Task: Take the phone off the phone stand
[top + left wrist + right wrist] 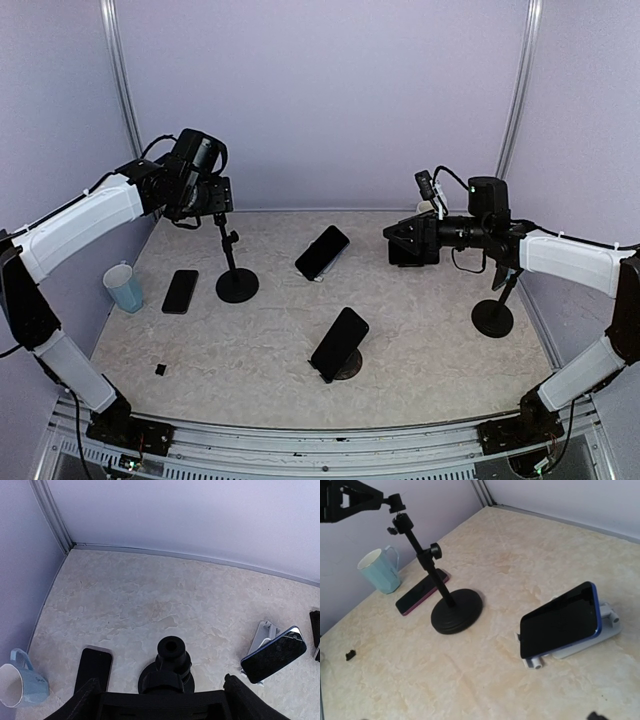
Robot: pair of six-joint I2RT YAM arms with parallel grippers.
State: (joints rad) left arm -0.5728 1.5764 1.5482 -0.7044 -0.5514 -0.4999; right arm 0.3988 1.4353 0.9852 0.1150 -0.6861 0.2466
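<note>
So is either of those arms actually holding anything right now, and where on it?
The left pincer clasps what looks like the phone atop the black pole stand, by its two opposite edges. The right pincer holds nothing.

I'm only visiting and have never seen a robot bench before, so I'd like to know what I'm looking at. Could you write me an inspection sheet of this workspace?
Surface: beige marbled tabletop, no spills seen.
Job's things: first phone leaning on a white stand; second phone propped on a round-based stand; third phone lying flat; left pole stand; right pole stand.
Clutter: pale blue mug; small black piece.
Grippers: left gripper at the left pole stand's top, a wide black part between its fingers, grip unclear; right gripper open, empty, above the table.
Cables: black cable looping on the right arm.
Surroundings: lilac walls, metal corner posts.
</note>
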